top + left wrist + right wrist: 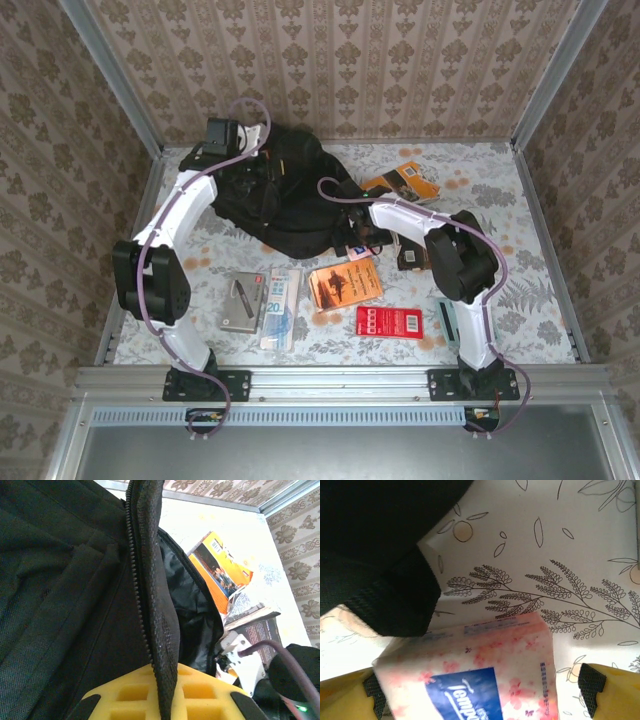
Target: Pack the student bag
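The student bag (290, 200) is a large black backpack lying at the back middle of the table. My left gripper (246, 160) is at its far left side, its yellow fingers shut on the zippered edge of the bag's opening (150, 580), holding it up. The left gripper (167, 692) shows this fabric pinched between its pads. My right gripper (365, 243) is at the bag's near right edge. In the right wrist view the right gripper (475, 692) stands open, with a pink flowered Tempo tissue pack (510, 650) between its jaws, beside a black bag strap (395, 600).
An orange book (405, 182) lies right of the bag. Nearer the front are an orange-brown book (345, 283), a red packet (390, 321), a grey case (242, 300) and a clear pack (280, 305). Metal rails (560, 250) edge the table.
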{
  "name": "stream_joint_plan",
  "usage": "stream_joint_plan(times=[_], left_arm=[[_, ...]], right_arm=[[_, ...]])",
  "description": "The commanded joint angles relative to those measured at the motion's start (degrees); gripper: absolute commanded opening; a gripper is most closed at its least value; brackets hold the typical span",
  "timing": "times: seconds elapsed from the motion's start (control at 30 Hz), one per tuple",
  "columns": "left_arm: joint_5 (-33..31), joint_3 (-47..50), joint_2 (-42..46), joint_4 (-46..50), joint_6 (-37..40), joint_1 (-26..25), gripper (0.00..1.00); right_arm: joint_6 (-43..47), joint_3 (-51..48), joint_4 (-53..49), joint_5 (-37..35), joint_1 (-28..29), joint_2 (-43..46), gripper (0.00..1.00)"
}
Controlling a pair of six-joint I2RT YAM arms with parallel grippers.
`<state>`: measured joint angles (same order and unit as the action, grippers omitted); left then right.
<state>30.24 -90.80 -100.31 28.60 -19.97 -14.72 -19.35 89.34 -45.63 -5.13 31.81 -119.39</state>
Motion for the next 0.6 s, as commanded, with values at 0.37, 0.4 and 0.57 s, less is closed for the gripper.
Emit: stream_joint_plan(times=[0.37, 0.4, 0.57], left_arm=[[4.4, -1.1, 3.5, -3.2, -2.9, 0.3, 0.04], [4.6, -1.4, 3.5, -3.1, -2.9, 0.3, 0.04], [4.4, -3.3, 3.6, -1.8, -2.9, -0.5, 0.06]], right_arm=[[-2.3, -6.1, 4.4, -0.7, -0.9, 2.8, 0.63], [-2.5, -6.6, 4.6, -0.8, -1.1, 3.7, 0.63], [-3.5, -8.5, 4.3, -2.6, -2.1, 9.7, 0.63]])
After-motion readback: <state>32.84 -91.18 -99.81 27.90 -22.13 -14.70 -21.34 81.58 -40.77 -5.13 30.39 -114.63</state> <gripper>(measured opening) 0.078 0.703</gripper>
